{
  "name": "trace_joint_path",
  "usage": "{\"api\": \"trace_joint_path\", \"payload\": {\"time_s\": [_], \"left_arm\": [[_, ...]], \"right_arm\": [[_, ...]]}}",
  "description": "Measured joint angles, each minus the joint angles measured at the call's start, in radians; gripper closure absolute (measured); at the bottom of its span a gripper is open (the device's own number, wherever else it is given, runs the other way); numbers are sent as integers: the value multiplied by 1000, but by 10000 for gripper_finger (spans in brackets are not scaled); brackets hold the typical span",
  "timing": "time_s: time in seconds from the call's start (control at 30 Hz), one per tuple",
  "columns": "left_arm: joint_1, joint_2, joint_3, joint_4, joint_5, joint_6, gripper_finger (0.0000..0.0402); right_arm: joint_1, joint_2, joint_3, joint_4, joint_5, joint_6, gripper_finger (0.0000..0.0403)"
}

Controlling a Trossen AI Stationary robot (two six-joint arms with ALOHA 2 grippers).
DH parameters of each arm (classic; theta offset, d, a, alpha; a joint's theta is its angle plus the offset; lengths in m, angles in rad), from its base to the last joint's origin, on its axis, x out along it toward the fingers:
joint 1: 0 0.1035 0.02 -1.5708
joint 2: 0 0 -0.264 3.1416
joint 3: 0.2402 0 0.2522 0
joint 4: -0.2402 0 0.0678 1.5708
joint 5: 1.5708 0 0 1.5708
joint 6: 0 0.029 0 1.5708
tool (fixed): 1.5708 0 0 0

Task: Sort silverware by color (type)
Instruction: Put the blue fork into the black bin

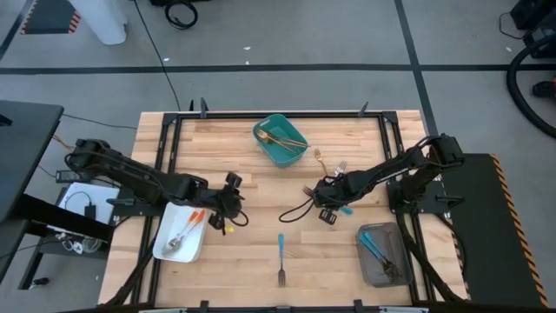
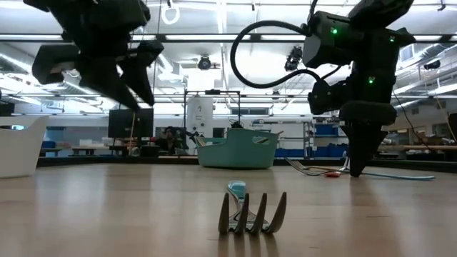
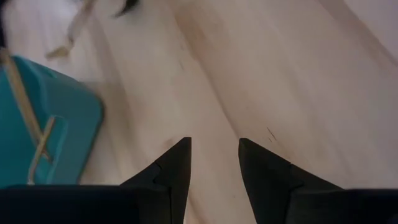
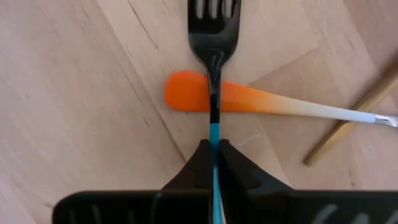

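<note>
My right gripper is clenched on the handle of a blue-handled fork, right of the table's middle. The fork's dark tines point away from the wrist and its shaft lies across an orange-handled utensil flat on the wood; a gold utensil lies just beside that one. From table level the fingers reach down to the surface, so I judge the fork is pinched but not yet lifted.

My left gripper hangs released above bare wood, near the white tray at the near left, holding nothing.

Progress, as I read it: the white tray already holds a couple of orange-handled pieces, the grey tray at the near right holds blue-handled pieces, and the teal bin at the far middle holds gold pieces. Left on the table are the fork I am gripping, the orange and gold ones under and beside it, and a second blue fork lying alone near the front edge. So I judge the sort well under way, with several pieces outstanding.

For room: the grey tray sits near and to the right of my right gripper, with open wood between. The lone blue fork is well apart from everything. The loose pile under my fingers is the tight spot, since lifting may drag the orange piece.
</note>
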Motion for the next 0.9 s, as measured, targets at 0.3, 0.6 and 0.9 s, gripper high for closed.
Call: {"api": "trace_joint_path", "payload": {"time_s": [0.3, 0.6, 0.9], "left_arm": [[3, -69, 1, -8, -1, 24, 260], [3, -68, 1, -11, -1, 21, 260], [2, -68, 1, -11, -1, 18, 260]], "right_arm": [[0, 1, 83, -101, 7, -48, 394], [9, 0, 187, -221, 17, -61, 394], [47, -1, 319, -354, 17, -54, 394]]}}
